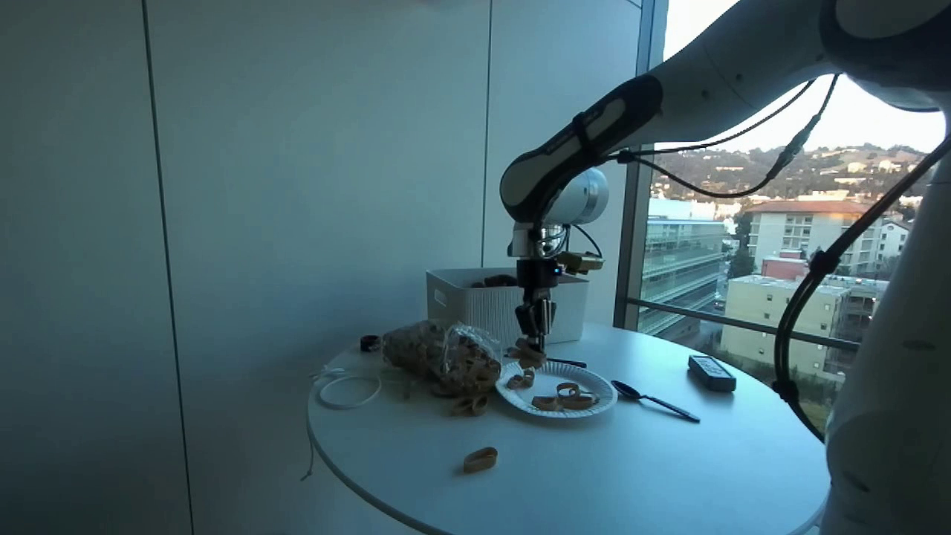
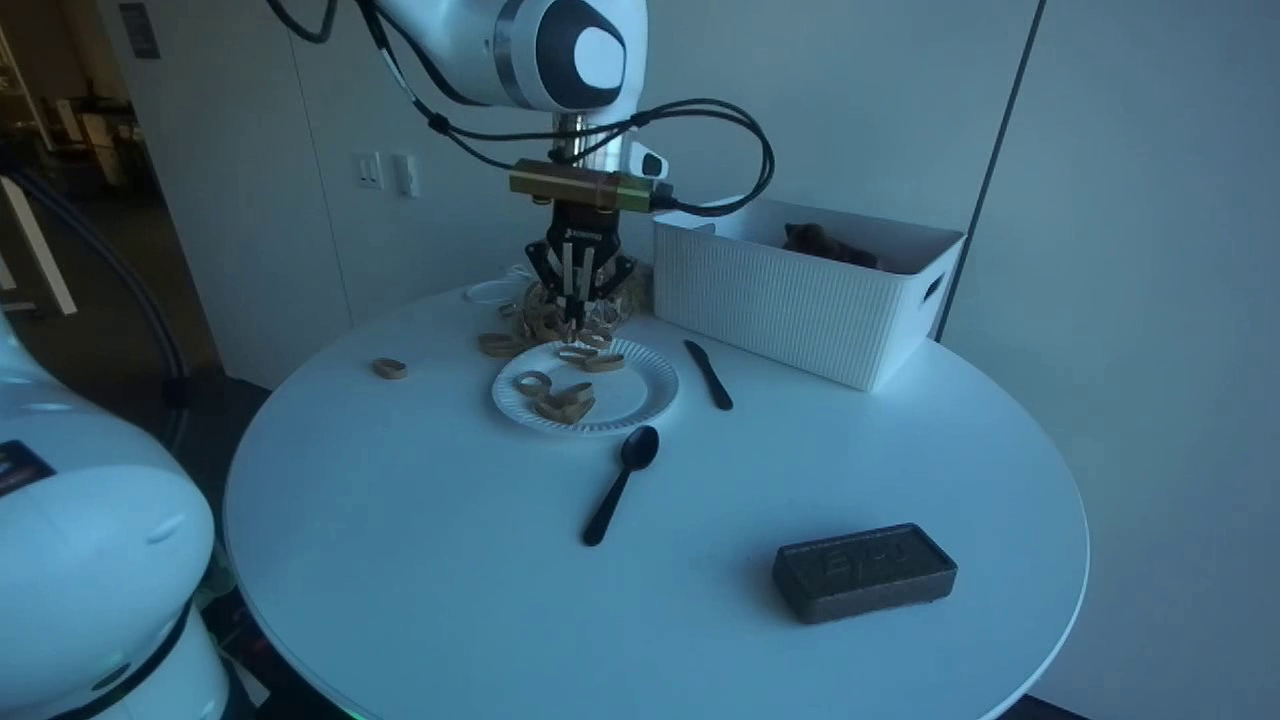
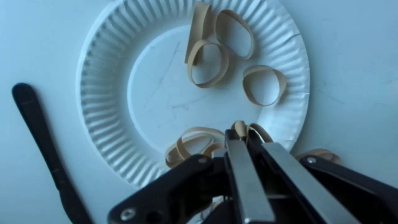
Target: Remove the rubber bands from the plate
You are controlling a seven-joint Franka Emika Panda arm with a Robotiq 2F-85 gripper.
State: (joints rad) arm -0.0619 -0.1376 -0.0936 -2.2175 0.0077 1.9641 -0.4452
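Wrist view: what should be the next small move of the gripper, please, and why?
Probably a slow lift straight up: the gripper seems closed on a rubber band, and other bands show close beside it over the plate, so a short rise may reveal whether they tangle.

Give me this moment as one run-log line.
gripper: pinching at least one rubber band; where: near the rim of the plate; on plate: other rubber bands; task: unfinished

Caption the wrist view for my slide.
Gripper pinching a rubber band; other bands lie on the fluted white plate, a black knife beside it.
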